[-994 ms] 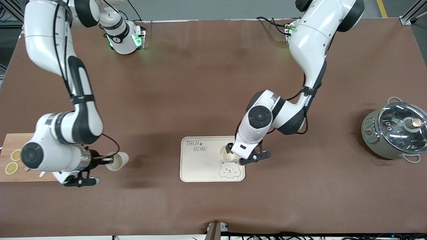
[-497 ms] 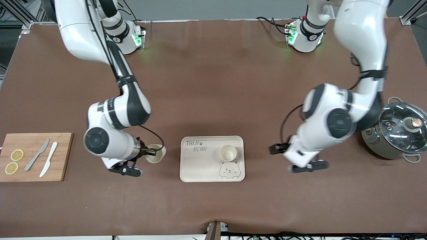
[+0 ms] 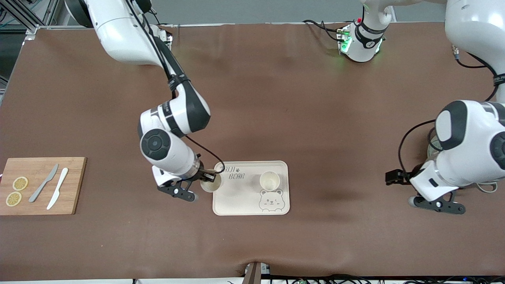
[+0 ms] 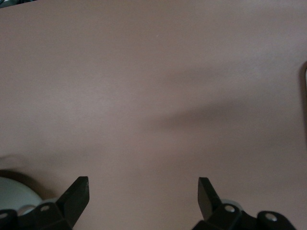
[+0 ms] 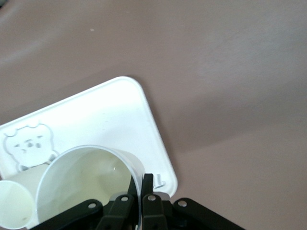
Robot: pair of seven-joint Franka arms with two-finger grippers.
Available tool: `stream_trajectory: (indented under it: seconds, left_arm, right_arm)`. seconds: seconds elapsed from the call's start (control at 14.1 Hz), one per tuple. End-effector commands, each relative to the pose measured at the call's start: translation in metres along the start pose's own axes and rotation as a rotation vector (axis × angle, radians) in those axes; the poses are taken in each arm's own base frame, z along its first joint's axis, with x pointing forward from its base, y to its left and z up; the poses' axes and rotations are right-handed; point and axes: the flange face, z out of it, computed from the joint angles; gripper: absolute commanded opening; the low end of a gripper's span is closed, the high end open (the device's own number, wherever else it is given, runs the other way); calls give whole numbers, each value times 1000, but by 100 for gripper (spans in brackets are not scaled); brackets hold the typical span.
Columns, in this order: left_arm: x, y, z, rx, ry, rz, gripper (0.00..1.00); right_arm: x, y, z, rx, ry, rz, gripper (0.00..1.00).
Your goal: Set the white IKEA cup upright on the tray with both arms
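A white cup (image 3: 210,183) hangs upright in the right gripper (image 3: 206,178), its mouth open to the top, over the edge of the tray (image 3: 236,197) at the right arm's end. In the right wrist view the gripper (image 5: 142,189) pinches the rim of this cup (image 5: 81,184), one finger inside the wall and one outside, the two pressed tight on it, with the tray's (image 5: 115,115) rounded corner just beside it below.

A second cup (image 3: 270,181) stands upright on the tray, well apart from the right gripper and toward the left arm's end, just above the printed bear face (image 3: 271,200). The lettering (image 3: 232,172) lies between the two cups.

The left gripper (image 3: 394,177) rises high over the bare brown table (image 3: 252,98), well apart from the tray, its fingers (image 4: 76,191) spread wide with nothing between them. Close by it, mostly hidden by the left arm, sits a metal pot (image 3: 483,186).

At the right arm's end of the table lies a wooden board (image 3: 75,185) with a grey knife (image 3: 43,183), a white knife (image 3: 57,188) and two lemon slices (image 3: 19,183).
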Motion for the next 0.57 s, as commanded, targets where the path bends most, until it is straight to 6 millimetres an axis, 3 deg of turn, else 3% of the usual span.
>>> stream_trajectory:
  seconds: [0.0, 0.28, 0.5]
  left_arm:
    - [-27, -1, -21, 24, 3, 37, 100]
    - [-65, 15, -35, 32, 8, 26, 100]
    - [-92, 28, -55, 16, 35, 12, 100]
  right_arm:
    - [-14, -20, 7, 24, 38, 24, 0]
    - [-36, -40, 24, -21, 109, -52, 0]
    - [-40, -43, 42, -39, 116, -50, 0]
